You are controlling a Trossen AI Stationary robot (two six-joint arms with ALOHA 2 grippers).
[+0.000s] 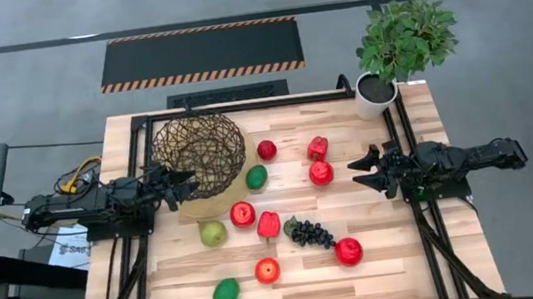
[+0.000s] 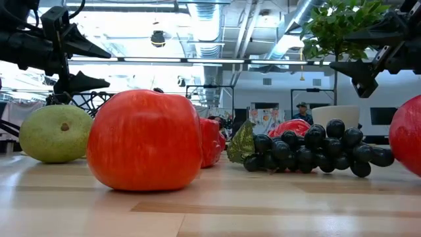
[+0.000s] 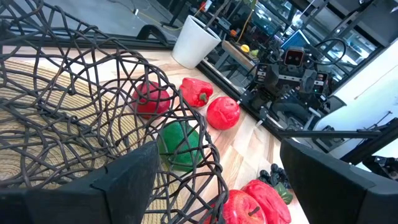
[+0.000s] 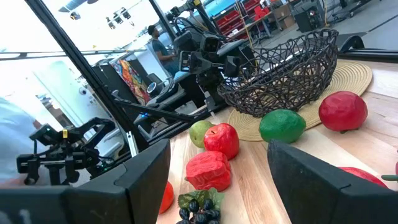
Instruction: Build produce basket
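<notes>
Behind the grape bunch [image 2: 316, 150], possibly unreadable colourful poster [image 2: 265, 119].

I see a table [image 1: 399, 255] of pale, smooth wood planks with a soft sheen. The basket [image 1: 201, 154] looks like dark matt woven wire on a tan woven-fibre base. The apples [image 2: 145, 139] and peppers [image 3: 196, 91] look glossy plastic; the grape bunch [image 2: 316, 153] shines.

- We see a robotics lab or workshop: exposed ceiling ducts [image 2: 309, 13] and pipes run overhead.
- We stand on grey concrete floor [image 1: 27, 76] bearing a hazard-striped mat [image 1: 200, 53].
- Behind the wooden table [image 1: 381, 267], we make out workbenches, monitors and a person [image 2: 301, 113].
</notes>
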